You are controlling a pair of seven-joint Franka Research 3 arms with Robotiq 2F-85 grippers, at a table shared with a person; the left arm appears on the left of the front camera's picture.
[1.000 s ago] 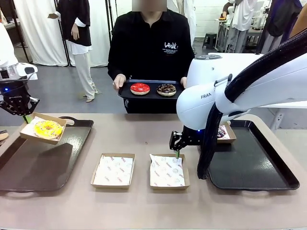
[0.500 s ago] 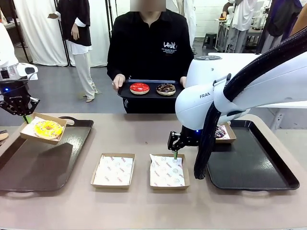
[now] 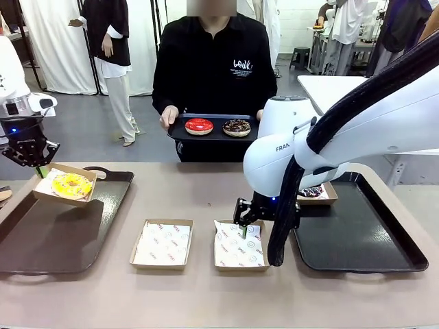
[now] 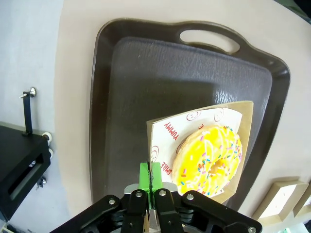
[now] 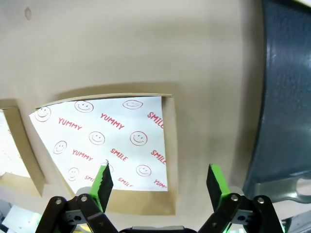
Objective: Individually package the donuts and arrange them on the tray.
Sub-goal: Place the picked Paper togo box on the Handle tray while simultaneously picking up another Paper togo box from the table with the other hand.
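Your left tool (image 3: 40, 169) is clamped shut – its green pads (image 4: 149, 175) pinch the edge of a cardboard box (image 3: 63, 185) together with the printed paper lining it. The yellow donut (image 3: 70, 185) lies in that box, just past the pads in the left wrist view (image 4: 209, 162). The box hangs slightly tilted, lifted clear of the left tray (image 3: 41, 240), over its far end near the handle (image 4: 209, 41).

Your right tool (image 3: 244, 229) stands with its jaws wide apart and holds nothing. It hovers just above the right-hand empty box (image 3: 239, 247) near the middle of the table (image 3: 206, 301). In the right wrist view (image 5: 160, 180) one finger (image 5: 103, 178) sits over the paper liner (image 5: 102, 141), while the other is past the box's side wall, over bare table. The right tray (image 5: 286, 97) lies beside it.

A second empty box (image 3: 162, 244), lined the same way, rests to the left of that one, a little apart from it.

On the right tray, at its far-left corner, the purple-brown donut (image 3: 312, 192) sits in its own box, partly hidden behind your right arm.

Across the table, a person (image 3: 215, 62) holds a small dark tray (image 3: 218, 135) with both hands – the red donut (image 3: 199, 126) and the chocolate donut (image 3: 236, 127) lie side by side on it.
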